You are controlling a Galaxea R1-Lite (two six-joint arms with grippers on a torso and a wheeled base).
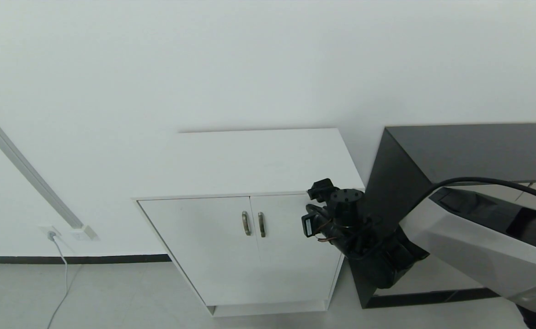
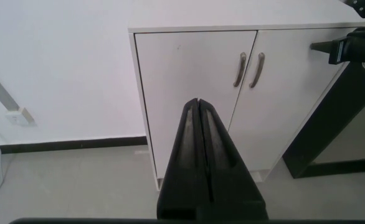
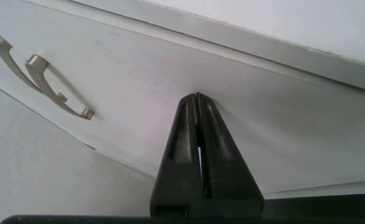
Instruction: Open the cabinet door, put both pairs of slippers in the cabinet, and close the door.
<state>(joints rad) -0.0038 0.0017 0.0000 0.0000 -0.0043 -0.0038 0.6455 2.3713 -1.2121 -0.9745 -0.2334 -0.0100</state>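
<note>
The white cabinet (image 1: 259,160) stands on the floor against the wall, with a black unit (image 1: 432,151) just beside its right side. Both doors (image 1: 204,246) are closed, hiding the inside. The right gripper (image 3: 198,102), pressed together, sits close to the right door, toward its upper outer edge. The left gripper (image 2: 198,106), also pressed together, hangs apart before the left door.

Left gripper (image 2: 198,102): fingers pressed together, in front of the cabinet, not touching it.
Cabinet (image 2: 195,62): white, both doors closed.
Handles (image 2: 239,68): two, side by side where the doors met.
Right gripper (image 2: 347,48): by the right door's outer edge.
Socket (image 2: 19,116): on the wall, left of the cabinet.
</note>
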